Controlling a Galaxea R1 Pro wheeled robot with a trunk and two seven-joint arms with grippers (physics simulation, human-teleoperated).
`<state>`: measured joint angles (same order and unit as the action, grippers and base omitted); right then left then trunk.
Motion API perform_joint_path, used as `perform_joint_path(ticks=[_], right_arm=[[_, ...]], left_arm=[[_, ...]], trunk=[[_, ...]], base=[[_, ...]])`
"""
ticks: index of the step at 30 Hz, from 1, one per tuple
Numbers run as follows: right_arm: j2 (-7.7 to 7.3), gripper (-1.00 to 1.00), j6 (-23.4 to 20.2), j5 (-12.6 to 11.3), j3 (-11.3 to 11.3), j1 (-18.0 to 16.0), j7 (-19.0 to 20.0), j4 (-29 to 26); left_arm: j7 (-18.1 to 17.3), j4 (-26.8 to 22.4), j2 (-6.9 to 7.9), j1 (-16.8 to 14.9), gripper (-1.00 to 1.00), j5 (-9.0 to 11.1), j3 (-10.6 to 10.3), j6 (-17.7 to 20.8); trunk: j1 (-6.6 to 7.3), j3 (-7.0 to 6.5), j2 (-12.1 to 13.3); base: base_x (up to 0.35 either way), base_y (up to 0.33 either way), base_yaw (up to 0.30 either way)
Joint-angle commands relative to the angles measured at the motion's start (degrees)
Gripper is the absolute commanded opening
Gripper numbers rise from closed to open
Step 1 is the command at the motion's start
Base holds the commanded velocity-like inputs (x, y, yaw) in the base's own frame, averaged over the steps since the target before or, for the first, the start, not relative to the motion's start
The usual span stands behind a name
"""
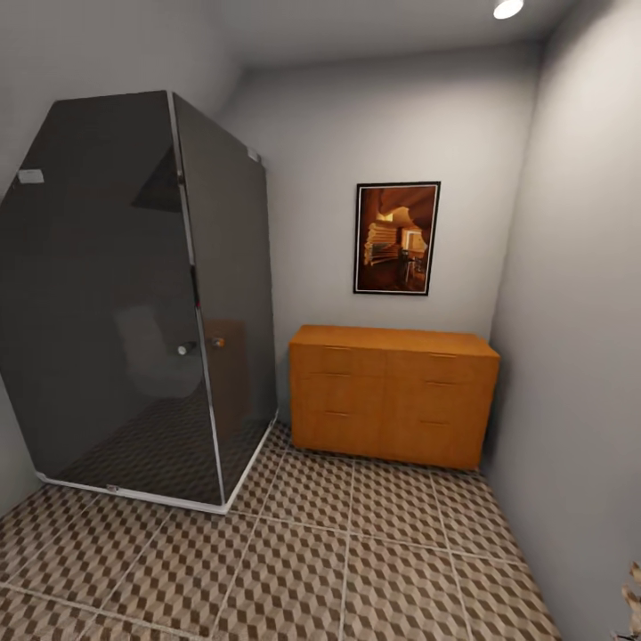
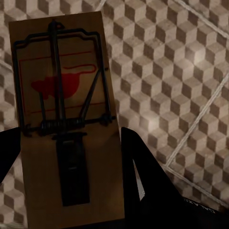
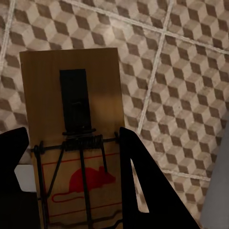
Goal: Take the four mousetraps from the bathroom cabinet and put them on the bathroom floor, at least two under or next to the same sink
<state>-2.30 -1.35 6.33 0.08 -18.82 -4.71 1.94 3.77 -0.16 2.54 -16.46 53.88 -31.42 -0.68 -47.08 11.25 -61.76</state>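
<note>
Both pincers are clenched on cargo. Left gripper [image 2: 67, 157] holds a flat tan wooden mousetrap with black wire spring and a red mouse print [image 2: 62, 95] between its two black fingers [image 2: 143, 167], the trap's printed end pointing away from the wrist. Right gripper [image 3: 71, 167] grasps a second wooden mousetrap of the same kind [image 3: 74, 105], its printed end nearer the wrist and its plain end pointing outward. Beneath each pincer, well apart from the traps, lies the bathroom floor of large tiles with a brown, beige and white cube pattern [image 2: 181, 81], crossed by thin pale grout lines.

From the head camera, a low, wide orange-brown wooden cabinet with flat drawer fronts [image 1: 392, 396] stands against the far grey wall, its drawers all closed. A dark glass shower enclosure [image 1: 133, 303] sits to one side, a framed picture [image 1: 397, 237] hangs above the cabinet.

Judging by this, the step in hand is carrying two traps toward a placing spot (no sink is visible here). The next move probably calls for turning the base to find the white basin, then lowering both traps onto the tiles beside it.
</note>
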Motion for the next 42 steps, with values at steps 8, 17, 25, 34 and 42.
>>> perform_joint_path(ticks=[8,17,25,34,42], right_arm=[[0.26,-1.00,-0.3,0.7,0.0,0.1,-0.1,0.1],[0.34,-1.00,-0.4,0.8,0.0,0.2,-0.2,0.0],[1.02,-1.00,-0.3,0.8,0.0,0.3,-0.2,0.0],[1.07,-1.00,-0.2,0.8,0.0,0.2,-0.1,0.0],[1.06,-1.00,-0.2,0.8,0.0,0.3,-0.1,0.0]], left_arm=[[0.3,0.0,-3.37,0.0,-1.00,0.7,-0.4,-0.1],[0.3,-0.1,-4.72,0.0,-1.00,0.7,-0.2,-0.4],[0.3,-0.2,-4.71,0.0,-1.00,0.6,-0.2,-0.8],[0.3,-0.2,-4.73,0.0,-1.00,0.6,-0.2,-0.8],[0.3,-0.2,-4.73,0.0,-1.00,0.6,-0.2,-0.8]], trunk=[[0.00,0.08,0.0],[0.00,0.08,0.0],[0.00,0.08,0.0],[0.00,0.08,0.0],[0.00,0.08,0.0]], base=[[0.000,0.000,0.275],[0.000,0.000,0.182],[0.000,0.000,0.128],[0.000,0.000,0.285],[0.000,0.000,0.293]])
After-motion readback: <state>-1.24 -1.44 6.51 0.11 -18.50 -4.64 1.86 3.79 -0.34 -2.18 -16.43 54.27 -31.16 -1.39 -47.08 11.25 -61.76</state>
